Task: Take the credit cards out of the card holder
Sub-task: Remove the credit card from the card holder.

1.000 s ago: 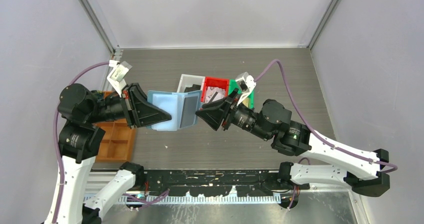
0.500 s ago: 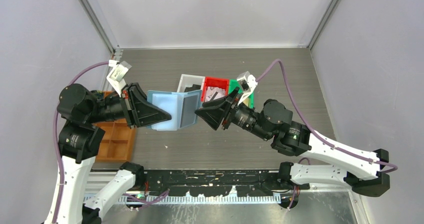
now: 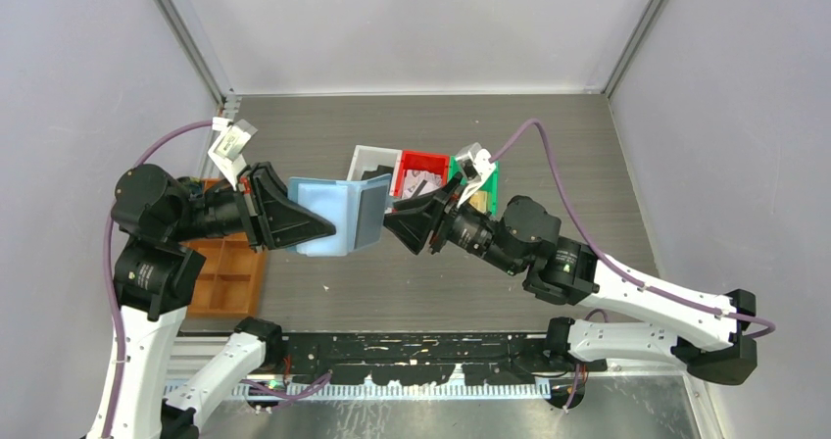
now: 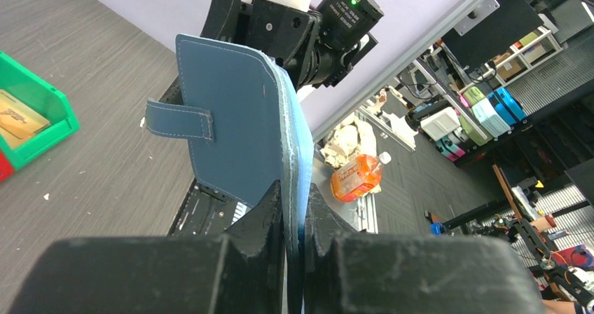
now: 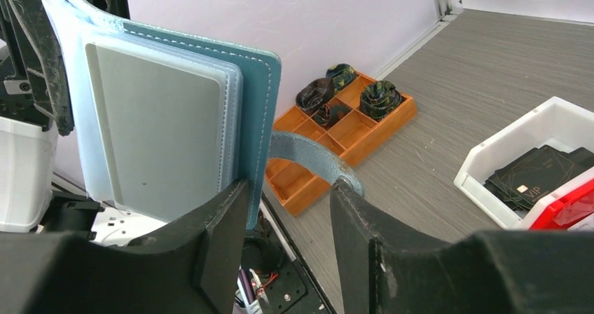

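Note:
The blue card holder [image 3: 323,216] hangs open above the table, pale blue inside. My left gripper [image 3: 331,229] is shut on its left half; in the left wrist view the dark blue cover [image 4: 235,125] rises edge-on from between the closed fingers, tab [image 4: 179,120] sticking out. A silvery-grey credit card [image 5: 160,135] sits in the right half's slot. My right gripper [image 5: 287,209] is open around that half's outer edge [image 5: 260,118]: one finger lies against the cover, the other by the snap tab [image 5: 315,158]. Black credit cards [image 5: 538,177] lie in the white bin [image 5: 490,153].
Behind the holder stand a white bin [image 3: 367,157], a red bin [image 3: 421,165] and a green bin [image 3: 490,179]; the green bin [image 4: 52,121] holds a gold card [image 4: 17,118]. An orange-brown compartment tray [image 3: 225,274] lies at the left by the left arm.
The right arm has shifted slightly left toward the holder, and its jaws stand a little wider. The left arm and the holder have stayed still.

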